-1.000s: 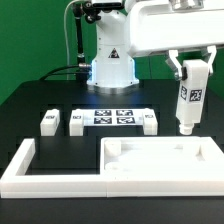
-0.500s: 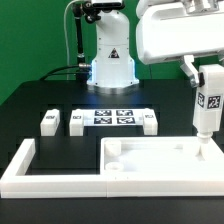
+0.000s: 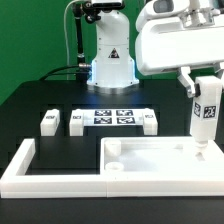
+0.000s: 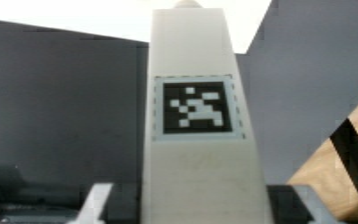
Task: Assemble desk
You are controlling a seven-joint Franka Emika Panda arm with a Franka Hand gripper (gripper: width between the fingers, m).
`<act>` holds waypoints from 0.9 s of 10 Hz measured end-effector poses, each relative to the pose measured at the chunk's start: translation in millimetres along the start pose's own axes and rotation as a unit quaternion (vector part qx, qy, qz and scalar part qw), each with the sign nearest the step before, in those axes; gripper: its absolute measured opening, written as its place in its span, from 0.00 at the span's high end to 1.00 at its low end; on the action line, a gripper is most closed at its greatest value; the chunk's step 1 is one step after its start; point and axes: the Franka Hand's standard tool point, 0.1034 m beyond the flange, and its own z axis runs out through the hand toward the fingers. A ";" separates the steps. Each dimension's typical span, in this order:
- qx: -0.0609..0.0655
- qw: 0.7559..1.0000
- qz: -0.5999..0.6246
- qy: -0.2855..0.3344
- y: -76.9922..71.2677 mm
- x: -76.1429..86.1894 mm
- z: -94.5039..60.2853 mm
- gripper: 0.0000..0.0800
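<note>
1. Slab: white plastic, smooth, matt with a faint sheen.
2. Held leg: the same white plastic; up close in the wrist view its face looks finely grainy. Its tag is a flat, matt black-and-white print.
3. Loose legs: matt white plastic.
4. Fence: smooth white plastic, matt.
5. Marker board: thin, flat, white, with matt print.
6. Tabletop: black and matt; material unclear.
7. Arm: glossy white casing that catches the light.
</note>
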 end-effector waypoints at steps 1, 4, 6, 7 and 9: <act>0.001 1.000 -0.001 -0.001 -2.3 -0.8 2.8 0.64; 0.005 1.000 -0.002 -0.006 -8.9 -2.4 14.7 0.64; 0.006 1.000 -0.001 -0.012 -8.6 -7.4 22.1 0.64; 0.006 1.000 -0.001 -0.013 -8.6 -8.8 25.3 0.64; 0.007 1.000 -0.001 -0.015 -8.7 -10.5 27.7 0.64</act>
